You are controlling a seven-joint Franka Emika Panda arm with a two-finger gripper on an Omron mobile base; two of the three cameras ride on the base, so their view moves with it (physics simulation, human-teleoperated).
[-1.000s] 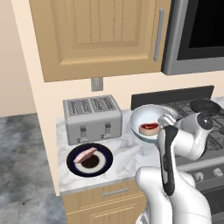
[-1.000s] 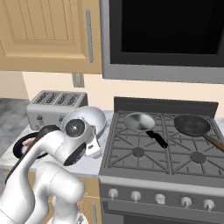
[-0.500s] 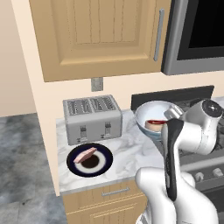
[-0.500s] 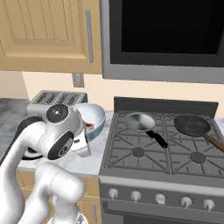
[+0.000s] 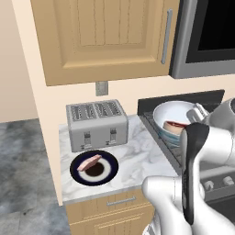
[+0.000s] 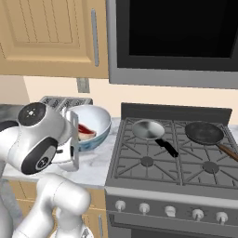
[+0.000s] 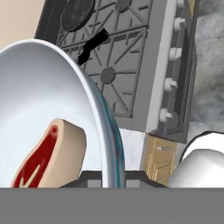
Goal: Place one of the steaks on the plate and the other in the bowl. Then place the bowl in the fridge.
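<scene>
The pale blue-white bowl (image 5: 170,115) (image 6: 96,122) (image 7: 48,100) hangs tilted just above the counter's right end, by the stove. My gripper (image 5: 197,113) (image 6: 74,124) (image 7: 110,178) is shut on its rim, one finger inside and one outside. Inside the bowl lies the dark red steak (image 5: 175,125) (image 6: 86,131) (image 7: 48,157) with its whitish fat rim. On the dark plate (image 5: 108,172), at the counter's front left, rests the pale pink steak (image 5: 89,161). The fridge is out of view.
A silver toaster (image 5: 96,124) (image 6: 65,101) stands at the back of the marble counter (image 5: 137,158). On the gas stove (image 6: 172,160) to the right sit a silver pan (image 6: 148,129) and a dark pan (image 6: 204,133). Wall cabinets and a microwave (image 6: 176,37) hang above.
The bowl with the red steak has risen a little off the counter in my grip, and my arm's upper joints have swung round. Plate and pink steak have not moved.
</scene>
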